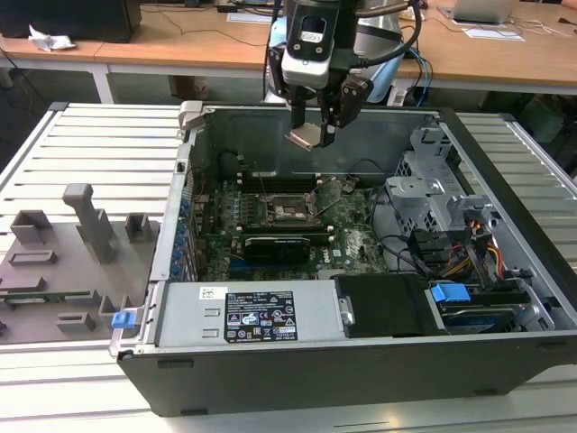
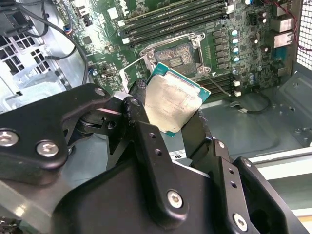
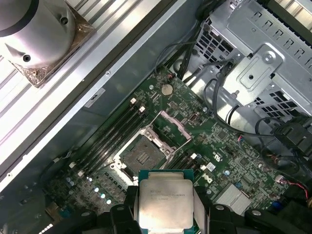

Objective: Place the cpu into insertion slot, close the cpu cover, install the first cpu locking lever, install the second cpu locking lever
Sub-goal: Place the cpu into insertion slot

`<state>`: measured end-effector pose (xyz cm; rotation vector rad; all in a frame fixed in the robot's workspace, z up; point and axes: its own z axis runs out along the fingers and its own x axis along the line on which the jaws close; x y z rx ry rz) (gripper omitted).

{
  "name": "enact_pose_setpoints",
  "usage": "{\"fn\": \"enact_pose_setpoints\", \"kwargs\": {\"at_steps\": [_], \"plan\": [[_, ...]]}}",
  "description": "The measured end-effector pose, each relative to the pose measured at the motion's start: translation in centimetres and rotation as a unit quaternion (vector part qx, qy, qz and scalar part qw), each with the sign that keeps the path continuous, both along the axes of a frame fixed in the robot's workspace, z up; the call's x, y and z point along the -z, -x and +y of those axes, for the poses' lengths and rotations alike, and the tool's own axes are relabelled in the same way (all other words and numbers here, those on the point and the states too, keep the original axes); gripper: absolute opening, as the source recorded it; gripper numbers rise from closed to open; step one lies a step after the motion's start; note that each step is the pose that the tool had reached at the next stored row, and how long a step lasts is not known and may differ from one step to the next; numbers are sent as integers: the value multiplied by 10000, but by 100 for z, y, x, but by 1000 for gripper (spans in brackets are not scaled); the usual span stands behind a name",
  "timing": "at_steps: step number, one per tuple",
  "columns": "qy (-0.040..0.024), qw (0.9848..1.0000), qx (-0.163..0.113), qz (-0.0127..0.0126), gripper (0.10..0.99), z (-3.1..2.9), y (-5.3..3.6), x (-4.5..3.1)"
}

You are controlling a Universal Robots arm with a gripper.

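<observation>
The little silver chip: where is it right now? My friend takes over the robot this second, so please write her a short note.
Gripper: shut on the small flat square silver-grey cpu, held in the air above the green circuit board inside the open black computer case.
Square dark insertion slot: empty, chip not touching it.
Thin dull-silver cpu cover: flipped open beside the slot.
Done: chip picked up.
Left: seating it, closing the cover, locking it down.

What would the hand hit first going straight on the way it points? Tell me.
Likely the motherboard just beside the insertion slot, with the held cpu touching first; in the first wrist view the hand sits slightly off the slot. Depth is unclear.
</observation>
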<state>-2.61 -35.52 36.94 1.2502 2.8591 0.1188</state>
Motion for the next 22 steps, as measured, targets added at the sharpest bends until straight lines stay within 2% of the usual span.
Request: {"fn": "enact_pose_setpoints", "kwargs": {"at_steps": [5,10,22], "plan": [[22,9998,200,1,537,0,0,10],[22,9989,478,2,537,0,0,18],[22,9979,642,2,537,0,2,37]]}}
